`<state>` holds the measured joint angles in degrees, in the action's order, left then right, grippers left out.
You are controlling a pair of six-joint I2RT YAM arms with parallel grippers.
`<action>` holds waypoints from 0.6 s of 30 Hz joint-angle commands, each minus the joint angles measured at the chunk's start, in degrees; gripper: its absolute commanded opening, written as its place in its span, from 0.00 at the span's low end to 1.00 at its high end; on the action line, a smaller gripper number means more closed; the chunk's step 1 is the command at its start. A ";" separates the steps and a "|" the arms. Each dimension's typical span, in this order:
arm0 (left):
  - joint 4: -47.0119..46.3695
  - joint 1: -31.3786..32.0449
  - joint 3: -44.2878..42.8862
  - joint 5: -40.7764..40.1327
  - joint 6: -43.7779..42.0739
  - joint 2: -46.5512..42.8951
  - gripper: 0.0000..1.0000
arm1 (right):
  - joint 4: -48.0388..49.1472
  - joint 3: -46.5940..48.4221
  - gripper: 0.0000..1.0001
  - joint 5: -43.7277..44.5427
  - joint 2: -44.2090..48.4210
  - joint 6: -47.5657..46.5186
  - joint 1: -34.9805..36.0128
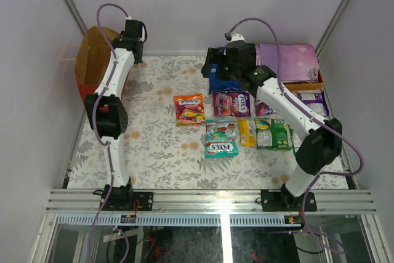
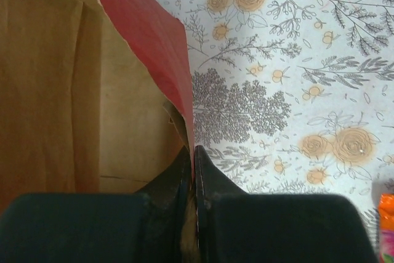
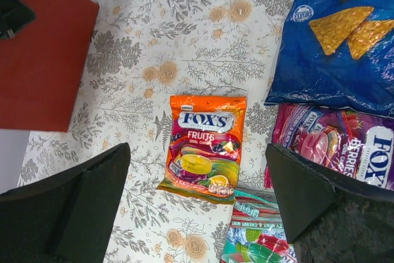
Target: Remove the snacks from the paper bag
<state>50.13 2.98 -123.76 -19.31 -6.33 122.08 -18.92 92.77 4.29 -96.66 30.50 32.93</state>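
Two arms are in view, one at each far side of the floral table (image 1: 160, 158).

Left gripper (image 2: 193, 152): the fingers are pressed almost together, with the thin edge of the paper bag (image 1: 92, 66) pinched between them. The grip is on the bag's side wall, red face on one side and brown kraft lining on the other. The bag stands at the far left corner of the table, against the left wall, and its brown interior shows from overhead.

Right gripper (image 3: 198, 149): the fingers are spread wide and hold nothing. It hangs above the table toward the far middle, over the packets and touching none that can be seen.

Snacks, all lying flat on the table and well apart from the bag:
- The blue Doritos bag (image 3: 332, 47) is farthest back, partly hidden by the right wrist in the overhead view.
- The orange Fox's pack (image 3: 206, 146) lies alone to its left, in front and to the left of the open fingers.
- The pink Fox's Berries pack (image 3: 345, 152) lies just in front of the Doritos bag.
- The teal Fox's pack (image 1: 221, 138), the yellow pack (image 1: 247, 132) and the green pack (image 1: 272, 133) form a row nearer the arms, edge to edge.
- The purple pack (image 1: 311, 100) lies at the right, beside the orange tray (image 1: 305, 84).

The star-print cloth (image 1: 288, 60) sits folded at the far right corner.
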 commanded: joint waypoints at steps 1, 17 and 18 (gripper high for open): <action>-8.71 -0.91 -2.52 -2.08 -6.88 1.44 0.00 | 1.34 1.57 0.99 -1.84 -1.40 -0.30 -0.30; -15.00 -3.68 -16.62 3.10 -0.47 4.14 0.00 | 0.15 4.71 1.00 -3.75 -4.45 -0.82 -0.32; -14.60 -4.05 -17.70 2.80 0.23 4.46 0.00 | -0.01 4.92 0.99 -4.01 -4.49 -0.88 -0.32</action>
<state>40.29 0.78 -136.97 -17.52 -9.61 127.81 -19.09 94.39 1.89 -100.77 30.41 32.93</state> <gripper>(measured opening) 0.007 0.993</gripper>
